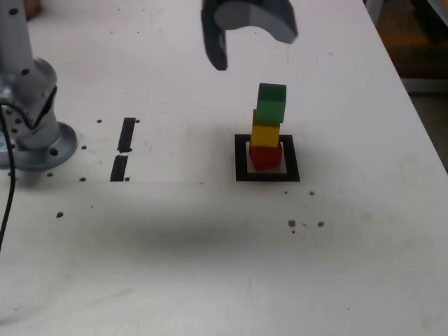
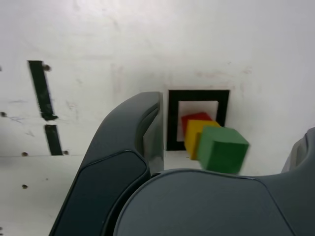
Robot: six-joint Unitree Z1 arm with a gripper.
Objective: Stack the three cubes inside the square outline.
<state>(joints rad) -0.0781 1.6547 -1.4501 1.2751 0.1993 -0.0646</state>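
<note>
The three cubes stand stacked inside the square outline (image 1: 241, 162). The red cube (image 1: 265, 157) is on the table, the yellow cube (image 1: 265, 134) rests on it, and the green cube (image 1: 271, 103) tops the stack, shifted slightly toward the exterior view's right. My gripper (image 1: 253, 50) hangs above and behind the stack, open, holding nothing and touching no cube. The wrist view looks down between the spread fingers (image 2: 142, 132) at the green cube (image 2: 222, 150), the yellow cube (image 2: 193, 135), the red cube (image 2: 196, 118) and the square outline (image 2: 173, 123).
Two short black strips (image 1: 127, 134) (image 1: 119, 168) lie on the exterior view's left of the stack. The arm's grey base (image 1: 31, 122) with a black cable (image 1: 7, 203) stands at the far left. Small dark specks (image 1: 292, 223) dot the white table (image 1: 210, 266). The table edge (image 1: 413, 98) runs along the right.
</note>
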